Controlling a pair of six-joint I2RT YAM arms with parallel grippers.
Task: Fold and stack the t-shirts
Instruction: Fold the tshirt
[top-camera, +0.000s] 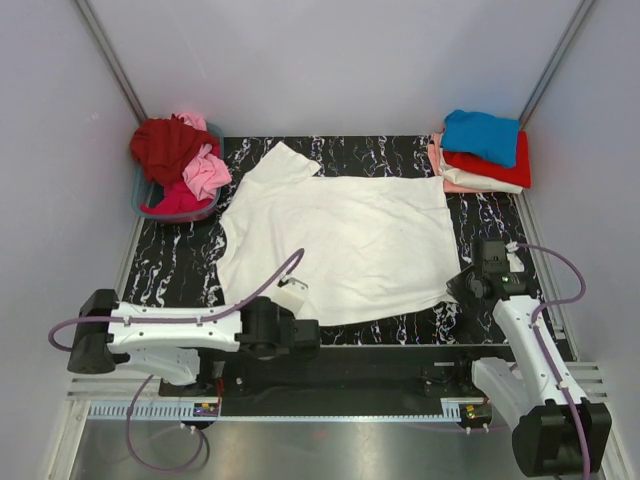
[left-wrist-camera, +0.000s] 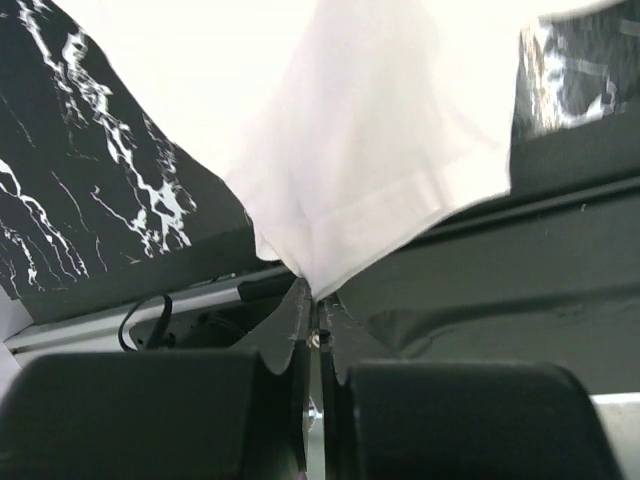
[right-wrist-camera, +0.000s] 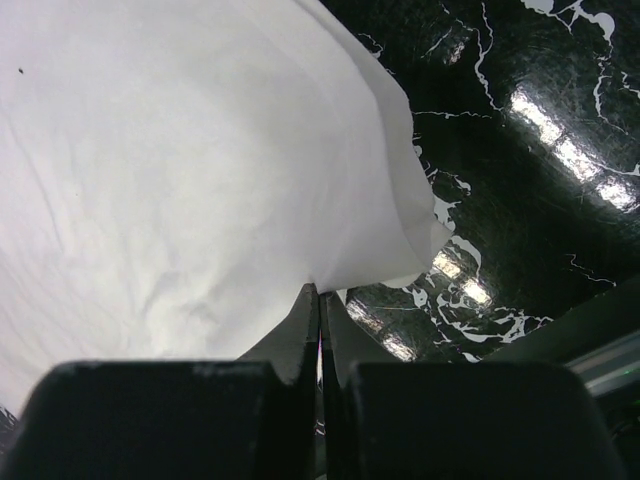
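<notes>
Top camera shows the shirt flat on the table, the left gripper and right gripper each pinching a near corner. It looks soft and floppy, so corners are good holds.

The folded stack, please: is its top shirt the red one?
No, the blue shirt tops the folded stack, with the red shirt beneath.

Glossy black worktop veined with white marbling, with bright glare patches in the right wrist view. Blue-grey plastic basket on the far left corner. Pale grey wall panels on three sides, with slanted metal struts at both far corners. Perforated white rail and brushed steel plate along the near edge.
</notes>
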